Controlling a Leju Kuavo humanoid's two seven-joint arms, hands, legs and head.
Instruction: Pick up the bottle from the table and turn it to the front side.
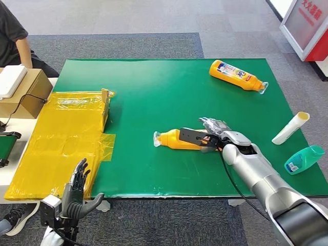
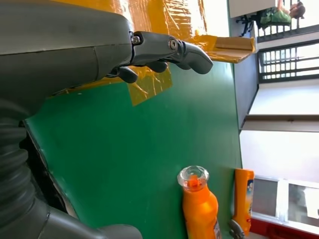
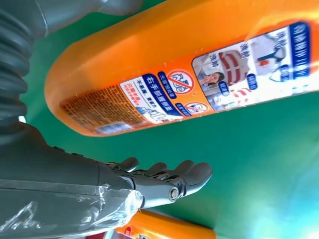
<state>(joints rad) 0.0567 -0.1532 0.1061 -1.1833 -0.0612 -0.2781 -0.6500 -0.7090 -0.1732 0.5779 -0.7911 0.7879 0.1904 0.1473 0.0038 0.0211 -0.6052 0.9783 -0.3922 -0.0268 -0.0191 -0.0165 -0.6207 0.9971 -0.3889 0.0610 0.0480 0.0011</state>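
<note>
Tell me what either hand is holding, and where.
Nothing yet. The right hand sits at the orange bottle near its base, fingers apart from it; left hand empty.

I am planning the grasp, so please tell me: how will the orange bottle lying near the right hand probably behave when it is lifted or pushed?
The orange bottle lies on its side on the green table, and its body looks rounded, so a push may roll it. Its glossy plastic and label could slip in the right hand. It looks stiff, probably keeping its shape under the fingers.

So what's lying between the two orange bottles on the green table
Nothing: in the head view, only bare green table surface separates the near orange bottle, at the right hand, from the far orange bottle.
</note>
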